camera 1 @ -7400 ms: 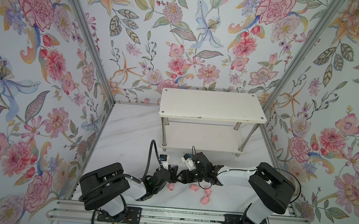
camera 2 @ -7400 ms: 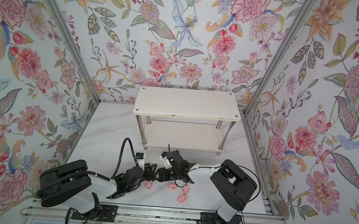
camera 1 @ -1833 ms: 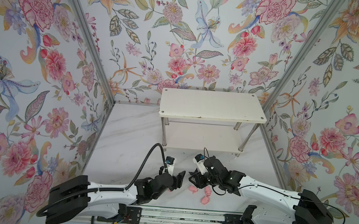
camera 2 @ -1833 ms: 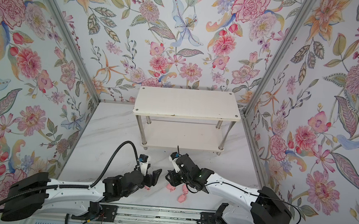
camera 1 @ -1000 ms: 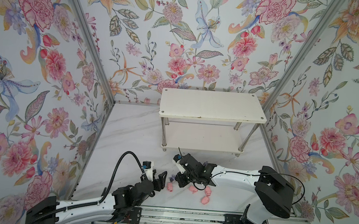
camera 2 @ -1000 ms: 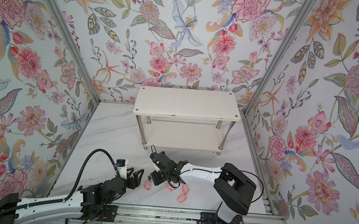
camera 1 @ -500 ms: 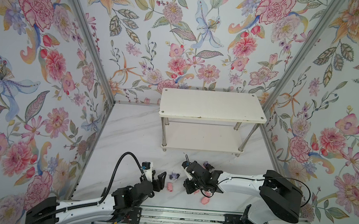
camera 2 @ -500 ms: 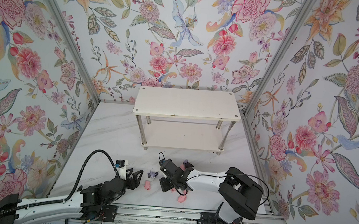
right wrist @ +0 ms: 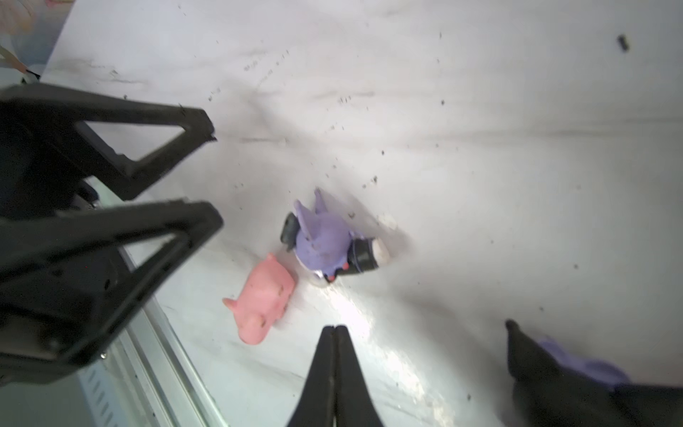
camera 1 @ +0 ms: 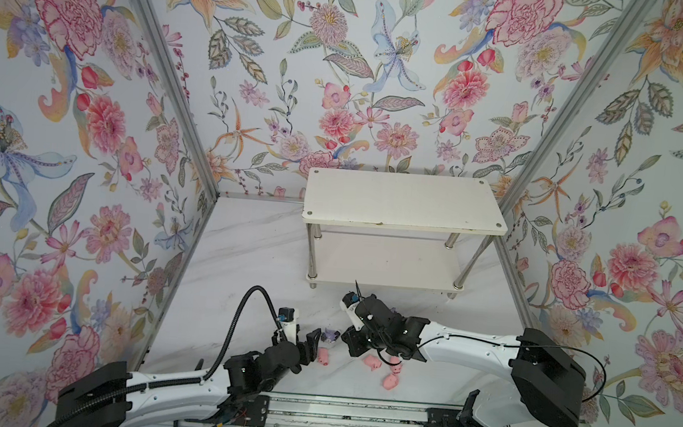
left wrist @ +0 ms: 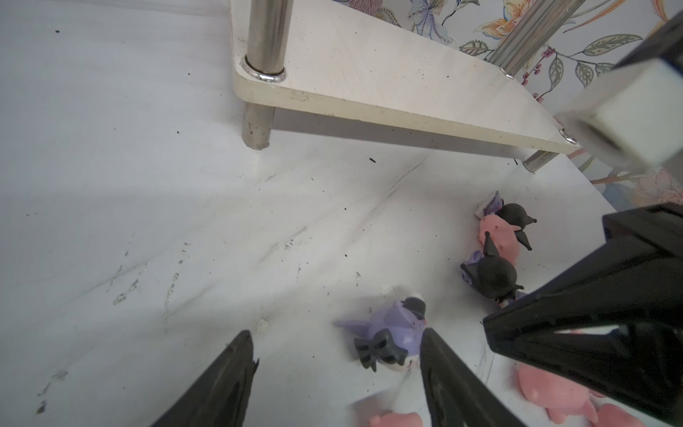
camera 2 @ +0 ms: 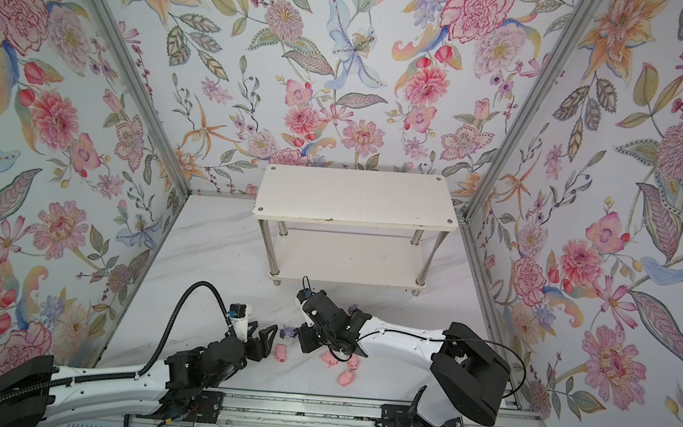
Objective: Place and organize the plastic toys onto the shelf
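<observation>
The white two-tier shelf (camera 1: 403, 202) (camera 2: 353, 196) stands at the back; both boards are bare, and its lower board (left wrist: 388, 74) fills the far side of the left wrist view. The plastic toys lie on the floor in front of it. My left gripper (camera 1: 315, 346) (left wrist: 338, 355) is open, low over the floor. A purple figurine (left wrist: 391, 332) (camera 1: 329, 336) (right wrist: 327, 240) lies on its side just beyond its fingertips. My right gripper (camera 1: 352, 345) (right wrist: 334, 329) is shut and empty, just right of that figurine. A pink pig (right wrist: 264, 299) (camera 1: 323, 357) lies beside the figurine.
Two black-eared figurines (left wrist: 493, 277) (left wrist: 512, 214) and a pig (left wrist: 499, 236) sit bunched under my right arm. Three more pigs (camera 1: 372, 363) (camera 1: 395, 367) (camera 1: 390, 380) lie near the front rail (camera 1: 357, 416). Flowered walls close in three sides.
My right gripper swung right a little from a second ago, uncovering the purple figurine, and stays shut. The left gripper has moved a little right, open.
</observation>
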{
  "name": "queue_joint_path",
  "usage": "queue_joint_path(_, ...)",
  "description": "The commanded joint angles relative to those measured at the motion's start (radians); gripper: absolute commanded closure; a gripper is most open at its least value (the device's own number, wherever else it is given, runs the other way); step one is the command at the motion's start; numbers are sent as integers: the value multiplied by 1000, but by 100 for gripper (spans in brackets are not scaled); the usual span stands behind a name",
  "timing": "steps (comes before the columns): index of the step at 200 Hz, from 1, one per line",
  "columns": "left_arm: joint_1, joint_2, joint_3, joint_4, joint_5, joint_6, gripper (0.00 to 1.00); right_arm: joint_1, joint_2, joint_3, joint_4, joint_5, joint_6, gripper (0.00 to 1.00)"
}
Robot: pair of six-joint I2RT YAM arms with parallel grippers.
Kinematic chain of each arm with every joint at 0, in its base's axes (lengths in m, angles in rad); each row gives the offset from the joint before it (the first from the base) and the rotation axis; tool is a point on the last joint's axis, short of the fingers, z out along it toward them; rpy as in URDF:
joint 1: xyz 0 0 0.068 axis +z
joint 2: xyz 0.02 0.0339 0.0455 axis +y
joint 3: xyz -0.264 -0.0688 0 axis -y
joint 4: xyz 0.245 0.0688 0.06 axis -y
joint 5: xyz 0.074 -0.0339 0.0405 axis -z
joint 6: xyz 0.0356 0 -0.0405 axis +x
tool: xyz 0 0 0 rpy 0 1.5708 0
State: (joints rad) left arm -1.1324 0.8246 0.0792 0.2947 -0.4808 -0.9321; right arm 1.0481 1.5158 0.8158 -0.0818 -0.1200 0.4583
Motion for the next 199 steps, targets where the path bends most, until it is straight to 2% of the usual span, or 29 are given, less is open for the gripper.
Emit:
queue_joint_path(1,10,-25,10,3,-5,0,28,-13,62,53,-14,5,-30,98)
queue_joint_path(69,10,-123,-11,-72,-38,-20,28,-13,168,10,61,-40,-10,100)
queue_joint_path(199,12,-54,32,-68,-10,17,26,-36,120,-147,108,-27,37,100)
